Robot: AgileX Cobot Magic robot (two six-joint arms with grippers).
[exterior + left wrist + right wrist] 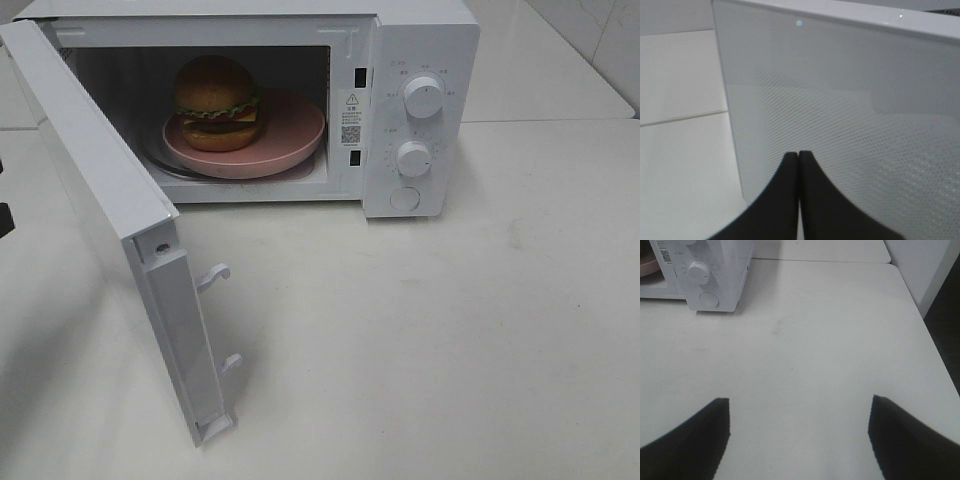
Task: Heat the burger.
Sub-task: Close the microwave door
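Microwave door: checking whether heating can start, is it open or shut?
Open. The microwave door stands swung out toward the camera, leaving the burger on the pink plate in plain view inside.

I'm noting the burger (217,100) sitting on the plate (296,135) inside the microwave (440,60); its door (100,190) is standing open leftward.

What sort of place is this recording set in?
Likely a kitchen-like test bench, though that is a guess: a white microwave oven stands door-open on a plain white tabletop, with a golden-brown-bunned burger on a round pink plate inside.
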